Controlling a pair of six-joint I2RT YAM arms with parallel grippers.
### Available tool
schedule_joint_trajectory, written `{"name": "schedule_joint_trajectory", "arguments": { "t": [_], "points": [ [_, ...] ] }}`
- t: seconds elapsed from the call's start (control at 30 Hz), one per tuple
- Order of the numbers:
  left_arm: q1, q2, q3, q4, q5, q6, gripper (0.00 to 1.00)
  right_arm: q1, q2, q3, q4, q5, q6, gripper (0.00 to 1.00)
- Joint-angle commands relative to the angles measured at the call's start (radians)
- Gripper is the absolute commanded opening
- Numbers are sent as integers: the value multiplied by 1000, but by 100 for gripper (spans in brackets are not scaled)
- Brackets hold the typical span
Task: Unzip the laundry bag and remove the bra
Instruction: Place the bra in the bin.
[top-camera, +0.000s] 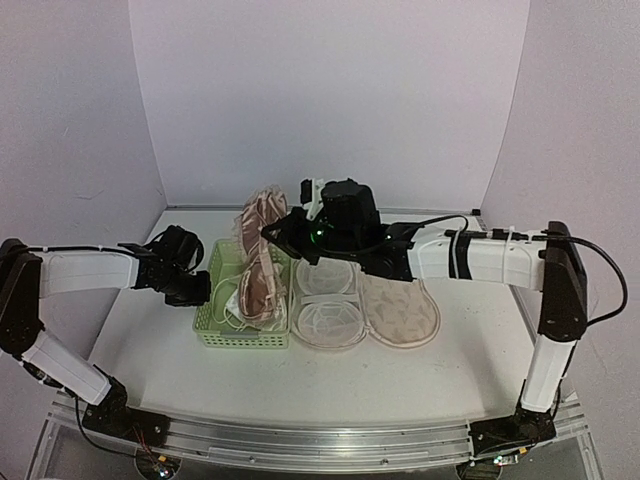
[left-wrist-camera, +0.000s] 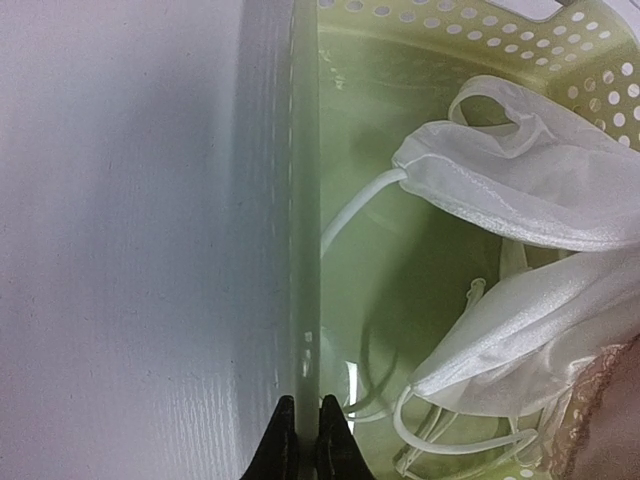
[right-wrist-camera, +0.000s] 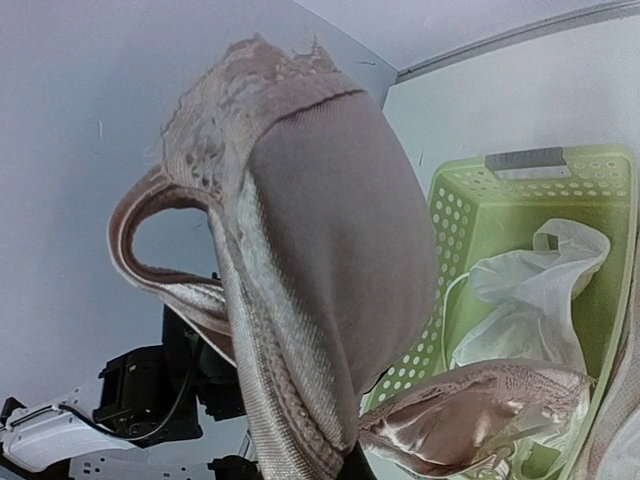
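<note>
Pink satin and lace hung from the right gripper (top-camera: 272, 232), whose jaws were pinched shut on the bra (top-camera: 262, 215). One cup stood up above the jaws. The rest trailed down and toward the near edge, its lower end lying in the green basket (top-camera: 240, 338) among some white fabric.

From where the gripper held it, the bra's long axis ran steeply downward, and the basket sat straight beneath it, so any lowering would, I judged, carry the garment into the basket and not onto the bare table (top-camera: 400, 385).

The laundry bag (top-camera: 400, 312) lay unzipped and spread flat just to the right of the basket, seemingly touching its side. Its two lobed halves were side by side, with their long axes running from the near edge toward the back wall. The right forearm reached across above it. Its inner half looked to hold nothing but pale mesh lining.

On the far side of the basket, the left gripper (top-camera: 193, 288) was closed tight on the basket's left wall, apparently steadying it. That arm was the nearer one to the basket, while only the right had hold of the bra.
</note>
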Motion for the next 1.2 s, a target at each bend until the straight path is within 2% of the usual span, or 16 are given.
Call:
{"name": "schedule_joint_trajectory", "arguments": {
  "t": [0.0, 0.4, 0.7, 0.87, 0.93, 1.1, 1.17],
  "points": [
    [-3, -44, -13, 42, 5, -2, 0, 7, 69, 85, 44, 14, 34, 0],
    [-3, -58, -26, 43, 19, 3, 0, 3, 330, 249, 26, 59, 45, 0],
    [-3, -63, -26, 42, 36, 0, 0, -33, 446, 251, 26, 20, 115, 0],
    [-3, -60, -25, 43, 40, -2, 0, -58, 489, 244, 28, -29, 151, 10],
    [-3, -57, -23, 42, 39, -2, 0, -64, 490, 238, 29, -40, 160, 20],
    [-3, -55, -18, 42, 24, -8, 0, -71, 429, 184, 43, -55, 155, 36],
    [-2, -52, -18, 40, 15, -13, 0, -71, 393, 160, 47, -56, 146, 47]
  ]
}}
